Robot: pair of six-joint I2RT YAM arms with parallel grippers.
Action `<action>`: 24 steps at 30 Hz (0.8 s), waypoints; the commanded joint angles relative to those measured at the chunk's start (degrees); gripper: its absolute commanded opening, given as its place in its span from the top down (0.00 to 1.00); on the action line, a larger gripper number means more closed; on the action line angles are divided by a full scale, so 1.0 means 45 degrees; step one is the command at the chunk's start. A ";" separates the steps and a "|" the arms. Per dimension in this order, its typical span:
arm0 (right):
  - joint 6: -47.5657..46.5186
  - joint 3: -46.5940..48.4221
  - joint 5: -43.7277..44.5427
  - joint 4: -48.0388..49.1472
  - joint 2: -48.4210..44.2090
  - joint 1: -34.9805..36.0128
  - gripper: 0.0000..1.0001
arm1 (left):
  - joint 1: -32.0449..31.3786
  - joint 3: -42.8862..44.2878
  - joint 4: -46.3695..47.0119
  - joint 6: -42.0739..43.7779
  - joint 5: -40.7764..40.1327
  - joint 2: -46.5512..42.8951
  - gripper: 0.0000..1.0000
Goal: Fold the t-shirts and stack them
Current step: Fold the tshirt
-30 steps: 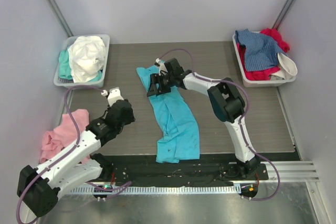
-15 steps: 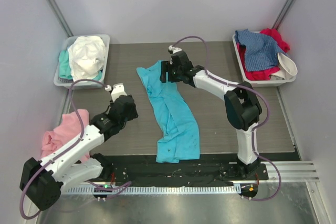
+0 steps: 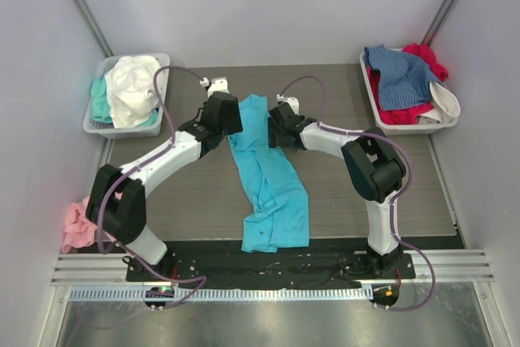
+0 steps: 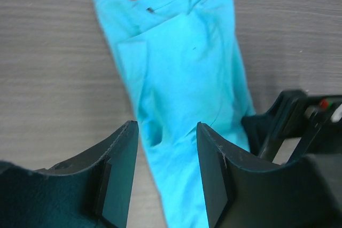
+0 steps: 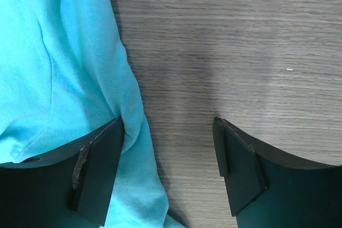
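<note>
Clearly, little is finished: only the turquoise t-shirt (image 3: 272, 193), laid mid-table (image 3: 203, 201) with its collar toward 12 o'clock, is folded lengthwise into a strip. Crosswise folds and stacking are judged outstanding. A pink t-shirt (image 3: 77, 221) is crumpled at 8 o'clock, and other t-shirts (image 3: 134, 87) are heaped in trays (image 3: 97, 123) at 10 and 2 o'clock. The left gripper (image 4: 166, 170) and right gripper (image 5: 168, 169) are held parted and empty, flanking the collar end. Compared with a second earlier, the left gripper is found there instead of near 8 o'clock, and the turquoise t-shirt is unchanged.
</note>
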 commanded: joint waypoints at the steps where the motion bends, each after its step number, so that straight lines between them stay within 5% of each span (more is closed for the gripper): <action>1: 0.0069 -0.0765 0.0737 -0.0122 0.0247 -0.0006 0.24 | 0.0127 0.1430 0.1246 0.0476 0.1343 0.1573 0.48; 10: 0.0303 -0.1117 0.0444 -0.0064 0.0227 -0.0006 0.24 | 0.0205 0.2877 0.2202 -0.0013 0.2945 0.4776 0.48; 24: 0.0284 -0.1253 0.0385 -0.0064 0.0247 -0.0006 0.24 | 0.1083 0.3600 0.2908 -0.0052 0.3395 0.6400 0.50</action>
